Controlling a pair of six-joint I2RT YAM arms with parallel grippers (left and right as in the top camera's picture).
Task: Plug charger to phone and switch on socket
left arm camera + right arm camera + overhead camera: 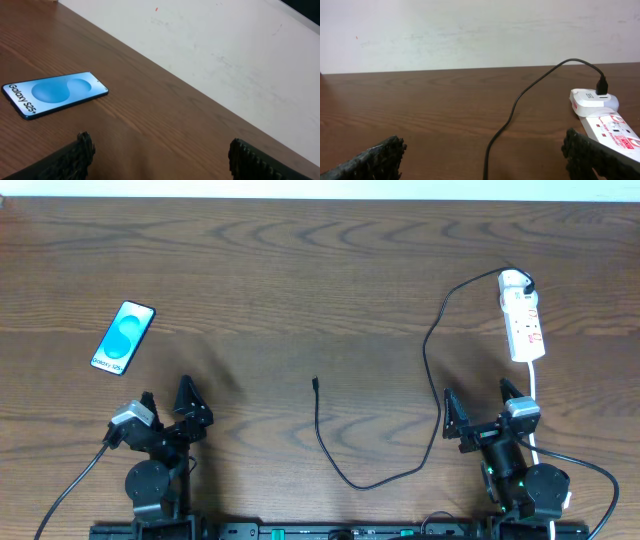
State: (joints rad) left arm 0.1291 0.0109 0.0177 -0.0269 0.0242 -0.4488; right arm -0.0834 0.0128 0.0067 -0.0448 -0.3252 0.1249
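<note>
The phone (pixel 123 337) lies flat at the left of the table, blue screen up; it also shows in the left wrist view (pixel 54 93). The white socket (pixel 523 327) lies at the far right and shows in the right wrist view (pixel 607 122). The black charger cable (pixel 432 350) runs from an adapter on the socket's far end, loops down the table, and ends in a small plug (pixel 315 384) at mid-table; the cable crosses the right wrist view (pixel 517 107). My left gripper (pixel 165 405) is open and empty, below the phone. My right gripper (pixel 478 402) is open and empty, below the socket.
The socket's thick white cord (pixel 533 395) runs down toward the right arm base. A white wall (pixel 470 30) stands behind the table's far edge.
</note>
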